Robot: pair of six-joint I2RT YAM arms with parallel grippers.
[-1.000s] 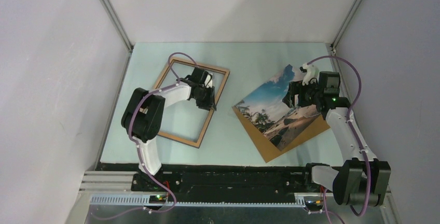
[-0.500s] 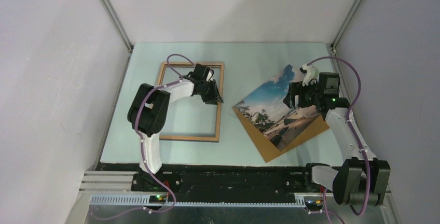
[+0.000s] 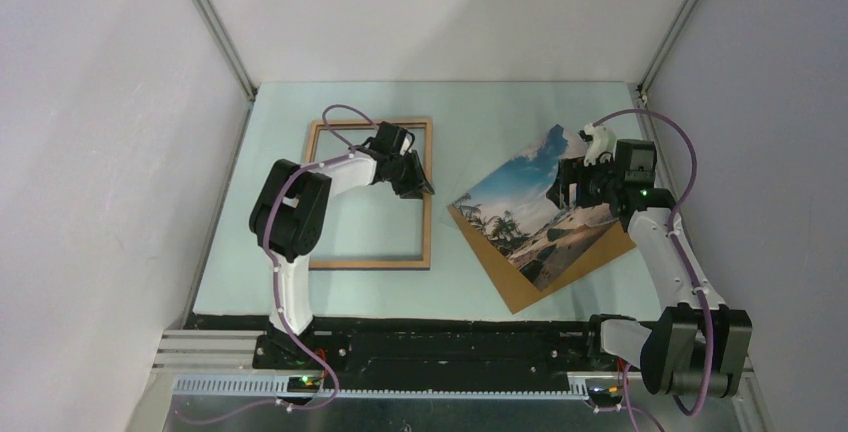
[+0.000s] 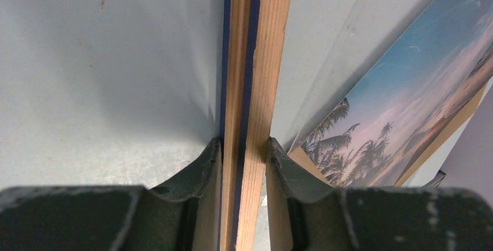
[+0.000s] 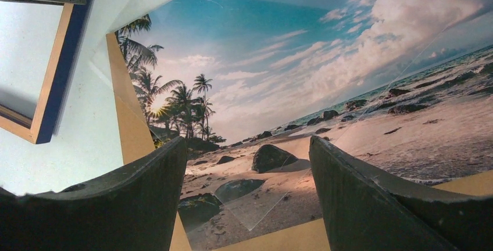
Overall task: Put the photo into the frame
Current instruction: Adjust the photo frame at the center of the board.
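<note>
The left gripper (image 4: 244, 143) pinches the frame (image 4: 256, 59) by its right-hand rail, one finger on each side of the wood (thin dark blue strips run along the rail). From above, the frame (image 3: 370, 264) sits wood side up on the left half of the pale table (image 3: 470, 122). The right gripper (image 5: 247, 146) hangs spread wide over the photo (image 5: 302, 59), nothing between its fingers. The photo lies picture up and askew on a brown backing board (image 3: 520, 292), right of the frame and apart from it.
</note>
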